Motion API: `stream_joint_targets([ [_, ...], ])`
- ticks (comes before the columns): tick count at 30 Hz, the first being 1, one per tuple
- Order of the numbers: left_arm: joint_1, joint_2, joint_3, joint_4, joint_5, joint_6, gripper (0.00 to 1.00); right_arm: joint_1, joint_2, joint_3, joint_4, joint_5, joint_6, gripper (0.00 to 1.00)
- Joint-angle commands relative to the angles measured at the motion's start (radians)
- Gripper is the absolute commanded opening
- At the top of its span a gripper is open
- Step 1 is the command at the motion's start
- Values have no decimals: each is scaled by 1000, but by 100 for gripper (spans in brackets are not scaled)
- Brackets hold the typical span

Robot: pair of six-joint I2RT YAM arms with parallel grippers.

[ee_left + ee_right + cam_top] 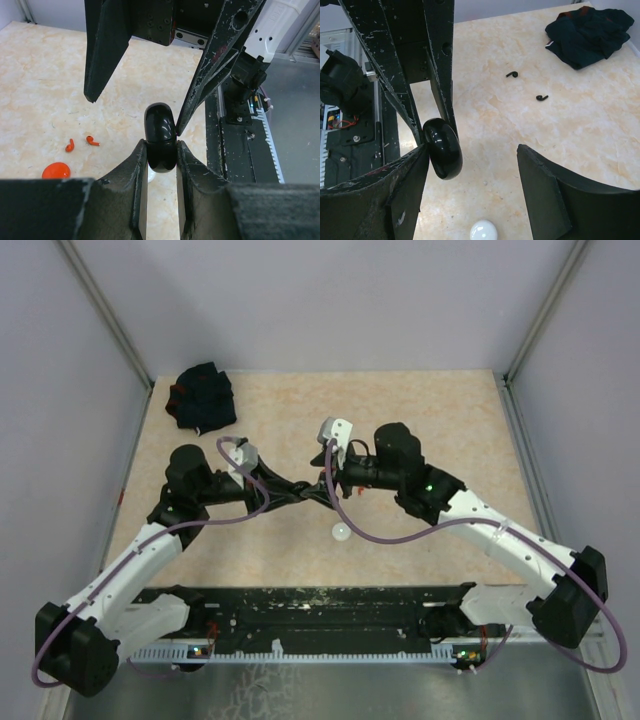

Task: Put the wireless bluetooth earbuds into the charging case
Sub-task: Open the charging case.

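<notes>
fingers point(131, 172) of the left gripper point(161, 152) are clamped on the black charging case point(160, 132), holding it on edge above the table point(420, 410). the left arm reaches in from the left, elbow bent, wrist turned toward the middle. on the table on the right arm's side lie 2 orange earbuds point(70, 145) and an orange disc point(56, 170), partly cut off behind a finger. at the middle both grippers meet, and the top view shows only a dark tangle there. the right arm comes in from the right, bent the same way. the right gripper point(472, 150) stands wide open and holds nothing, 1 finger point(405, 190) against the case, the other well apart. 2 black earbuds point(512, 74) lie beyond it, near the black fabric bundle point(587, 32). a white round piece point(483, 230) lies on the table under the open jaws.
</notes>
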Motion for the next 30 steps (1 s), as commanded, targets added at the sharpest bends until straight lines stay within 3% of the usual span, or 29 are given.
stream_joint_targets([
  [1, 0, -15, 5, -34, 74, 39, 5, -9, -44, 20, 35, 51, -23, 70],
  [15, -1, -13, 8, -48, 100, 45, 5, -20, -53, 18, 33, 44, -6, 70],
  [24, -1, -23, -25, 35, 8, -17, 5, -37, -117, 16, 70, -64, 96, 69],
  [28, -1, -42, -57, 133, -25, -85, 4, -101, -159, -43, 142, -178, 199, 83],
  [30, -1, -50, -76, 196, -33, -121, 4, -135, -172, -85, 199, -234, 251, 83],
])
